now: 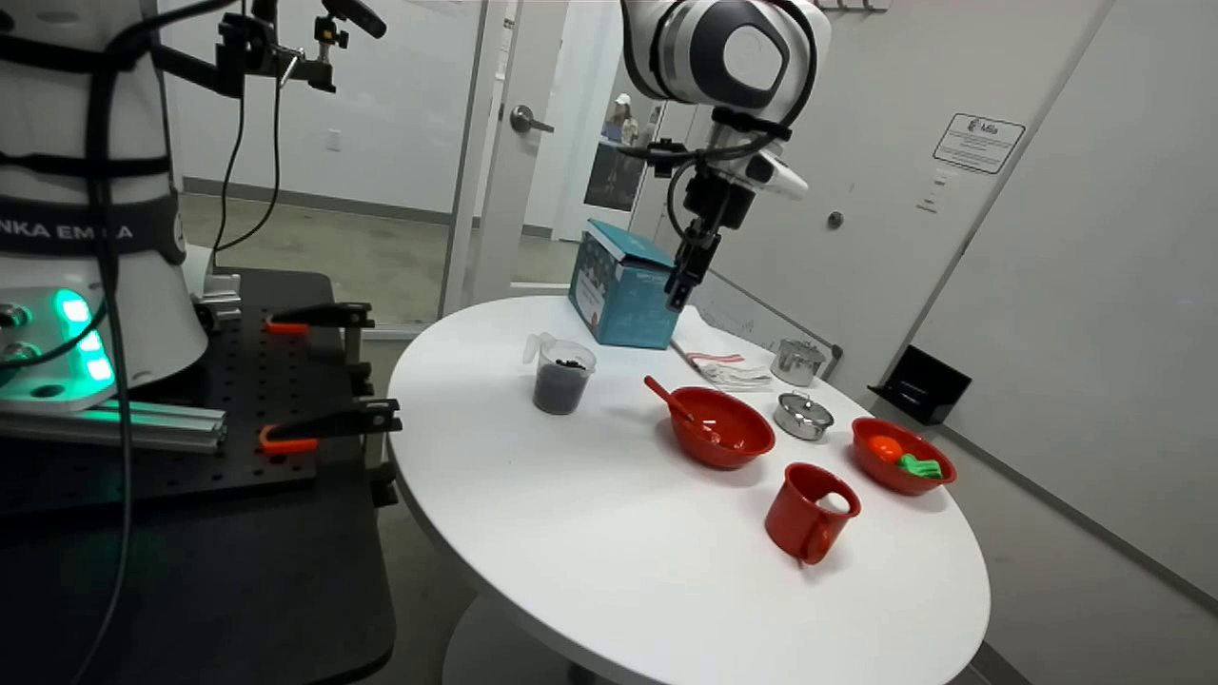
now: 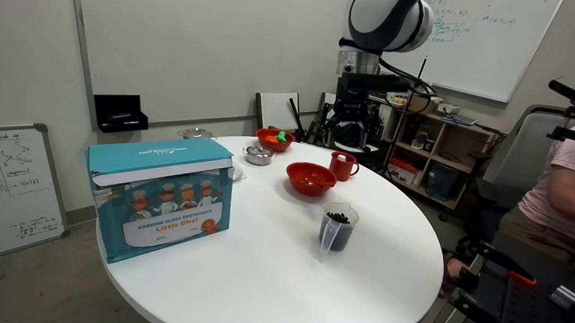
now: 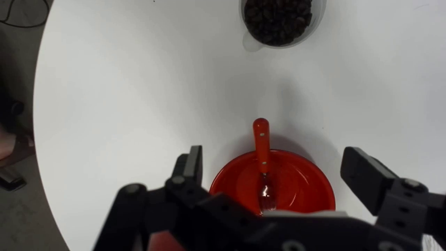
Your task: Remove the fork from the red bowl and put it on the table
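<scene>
From the left in an exterior view we see the robot's base (image 1: 86, 209) on a black stand (image 1: 200, 552), then the large round white table (image 1: 561, 518). The leftmost thing on that table is a clear measuring cup (image 1: 559, 381) with dark beans (image 3: 278, 21) in it. Next comes a teal box (image 1: 630, 300), at the table's edge. Right of that box's middle we find the gripper (image 1: 677, 297), in the air above the table. In the wrist view we can tell that it is spread wide: its two fingers (image 3: 366, 181) stand well apart, and we look between them at the fork (image 3: 263, 165) and part of the red bowl (image 3: 303, 186). The fork is in the bowl, metal end inside, reddish handle leaning across the rim and jutting out toward the measuring cup. Beyond the bowl we see a white cloth (image 1: 747, 379) with red stripes, then a metal pot (image 1: 797, 363) and, nearer to the bowl, a low lidded pot (image 1: 802, 419). Further right stands a red mug (image 1: 795, 518) with a white thing (image 1: 834, 502) inside that we cannot make out. Farthest right on the table is a red dish (image 1: 887, 478), holding an orange thing (image 1: 885, 447) and a green thing (image 1: 920, 466)
</scene>
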Tool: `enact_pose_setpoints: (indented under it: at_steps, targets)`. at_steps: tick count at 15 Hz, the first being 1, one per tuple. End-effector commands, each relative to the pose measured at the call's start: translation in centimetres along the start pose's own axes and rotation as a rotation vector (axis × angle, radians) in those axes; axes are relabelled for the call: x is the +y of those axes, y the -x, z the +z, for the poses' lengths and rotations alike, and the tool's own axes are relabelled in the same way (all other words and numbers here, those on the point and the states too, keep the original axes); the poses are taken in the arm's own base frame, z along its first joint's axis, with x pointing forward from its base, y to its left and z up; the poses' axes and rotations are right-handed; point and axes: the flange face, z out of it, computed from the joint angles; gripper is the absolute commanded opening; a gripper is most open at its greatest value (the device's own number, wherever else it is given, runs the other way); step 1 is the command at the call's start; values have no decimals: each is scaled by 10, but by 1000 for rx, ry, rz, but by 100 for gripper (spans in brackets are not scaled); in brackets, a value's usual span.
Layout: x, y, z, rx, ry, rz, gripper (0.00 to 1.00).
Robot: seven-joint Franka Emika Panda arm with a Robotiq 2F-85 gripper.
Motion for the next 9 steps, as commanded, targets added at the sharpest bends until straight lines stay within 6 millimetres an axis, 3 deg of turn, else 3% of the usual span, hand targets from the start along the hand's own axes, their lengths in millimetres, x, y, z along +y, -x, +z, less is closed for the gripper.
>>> enact_pose_setpoints:
  at_steps: [1, 4, 9]
  targets:
    - [-15, -6, 10, -13, 33, -43, 100]
    - [-25, -14, 24, -19, 40, -74, 100]
    - [-23, -42, 57, -86, 63, -64, 100]
